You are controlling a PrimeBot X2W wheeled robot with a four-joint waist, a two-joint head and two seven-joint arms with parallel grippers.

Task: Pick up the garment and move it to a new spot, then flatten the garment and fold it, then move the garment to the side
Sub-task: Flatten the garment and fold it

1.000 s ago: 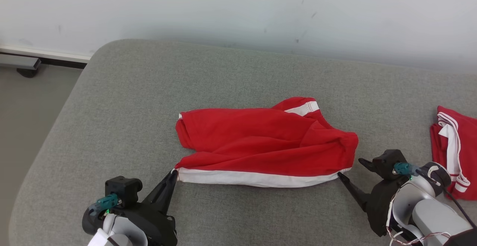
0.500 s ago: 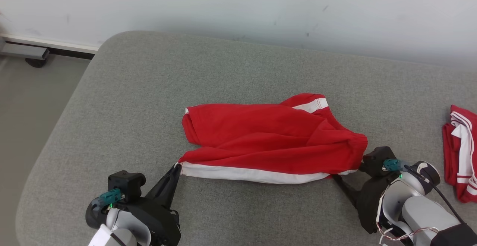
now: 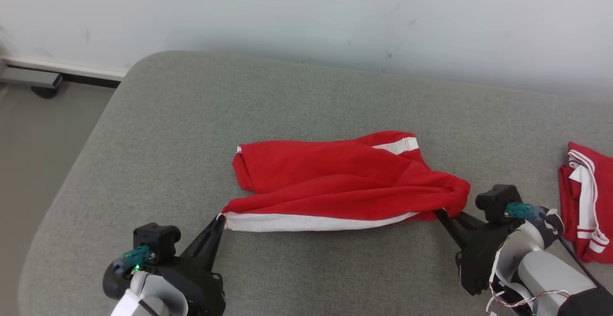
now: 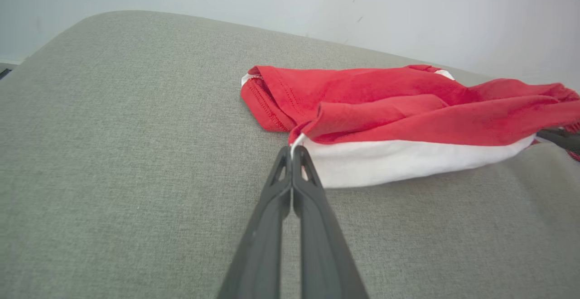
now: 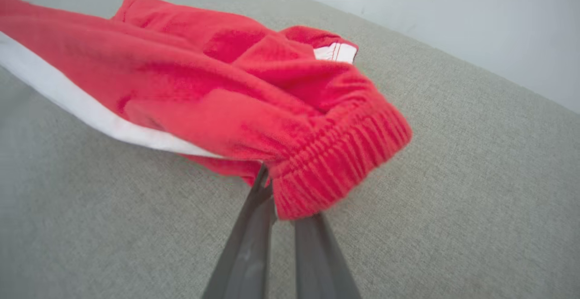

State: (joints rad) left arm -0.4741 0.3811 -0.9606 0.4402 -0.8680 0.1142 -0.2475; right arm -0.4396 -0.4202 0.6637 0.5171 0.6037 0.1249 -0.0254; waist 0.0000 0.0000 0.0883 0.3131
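The red garment (image 3: 335,182) with its white band lies crumpled near the middle of the grey padded surface (image 3: 191,129). The left pincer (image 3: 221,219) is pressed together on the garment's near-left white corner. The right pincer (image 3: 438,213) is closed on the fabric under the ribbed waistband at the garment's right end. A second red-and-white garment (image 3: 584,201) lies well apart at the right edge.
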